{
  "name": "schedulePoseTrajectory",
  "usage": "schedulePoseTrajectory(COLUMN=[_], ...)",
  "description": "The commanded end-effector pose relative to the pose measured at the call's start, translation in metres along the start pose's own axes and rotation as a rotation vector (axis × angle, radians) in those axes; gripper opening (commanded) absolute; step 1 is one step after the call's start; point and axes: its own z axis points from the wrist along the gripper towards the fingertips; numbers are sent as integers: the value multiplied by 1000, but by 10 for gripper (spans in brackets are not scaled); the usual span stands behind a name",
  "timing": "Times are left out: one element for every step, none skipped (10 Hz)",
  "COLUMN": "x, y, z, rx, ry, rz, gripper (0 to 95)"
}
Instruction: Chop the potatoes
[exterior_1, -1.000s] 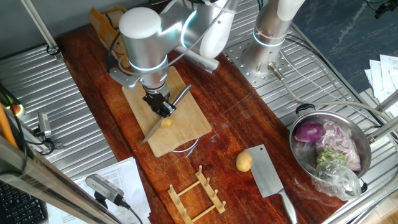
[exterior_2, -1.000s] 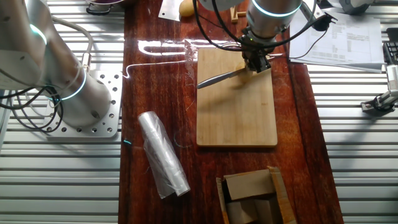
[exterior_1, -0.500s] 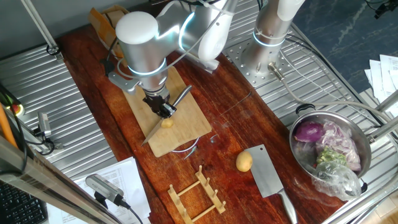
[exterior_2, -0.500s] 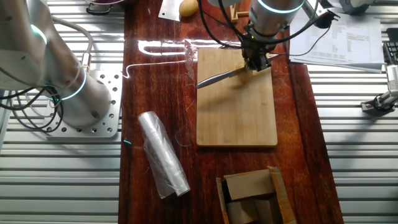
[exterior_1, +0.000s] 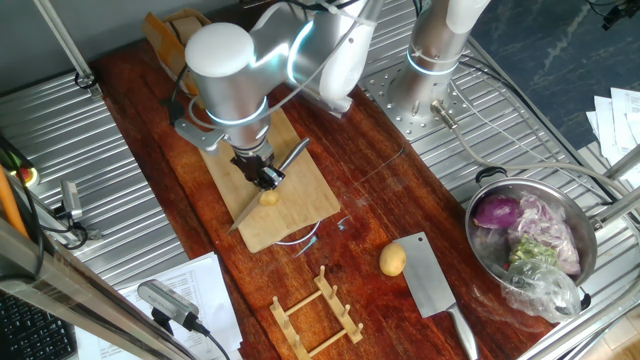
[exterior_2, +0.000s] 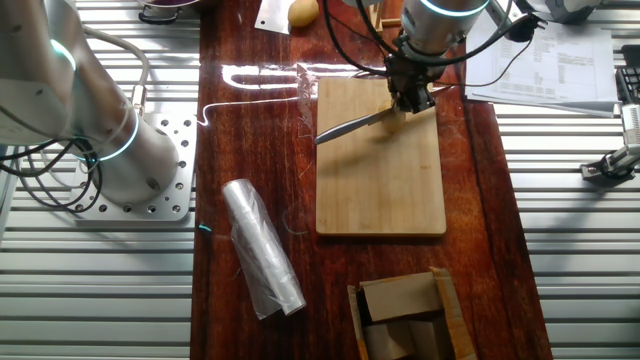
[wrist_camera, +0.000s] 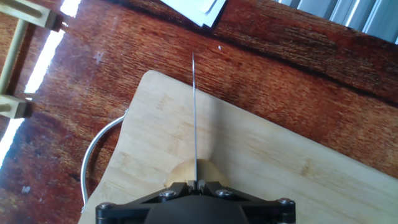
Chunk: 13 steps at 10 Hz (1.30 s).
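My gripper (exterior_1: 262, 176) is shut on a knife (exterior_1: 270, 183), also seen in the other fixed view (exterior_2: 408, 97). The blade (wrist_camera: 194, 112) runs edge-on down the middle of the hand view and rests on a small yellow potato (wrist_camera: 193, 172) lying on the wooden cutting board (wrist_camera: 261, 174). In the fixed view that potato (exterior_1: 268, 198) sits near the board's front end (exterior_1: 300, 205), under the knife. A second whole potato (exterior_1: 392, 259) lies on the dark wood table beside a cleaver (exterior_1: 432, 283); it also shows at the top of the other fixed view (exterior_2: 303, 12).
A steel bowl (exterior_1: 590, 240) with a purple-red onion (exterior_1: 497, 212) and scraps stands at the right. A wooden rack (exterior_1: 315, 312) lies in front of the board. A roll of plastic (exterior_2: 262, 248), a cardboard box (exterior_2: 405, 315) and my arm's base (exterior_2: 110, 130) are nearby.
The arm has shifted slightly; the knife stays on the potato with no visible change to it.
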Motion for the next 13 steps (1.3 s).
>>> schedulePoseTrajectory(x=[2, 2, 0, -2, -3, -3, -3, -3, -2, -1, -1, 1, 2], y=[1, -1, -4, -7, -8, -8, -7, -6, -6, -4, -3, -2, -1], z=[1, 0, 8, 17, 23, 24, 24, 22, 19, 15, 12, 5, 0], rx=[1, 3, 6, 6, 3, 0, -3, -7, -9, -10, -11, -11, -11], ry=[10, 11, 10, 4, -2, -3, -1, 6, 11, 16, 20, 28, 35], rz=[-3, -4, -6, -6, -2, 2, 2, 5, 6, 6, 6, 2, -2], gripper=[0, 0, 0, 0, 0, 0, 0, 0, 0, 0, 0, 0, 0])
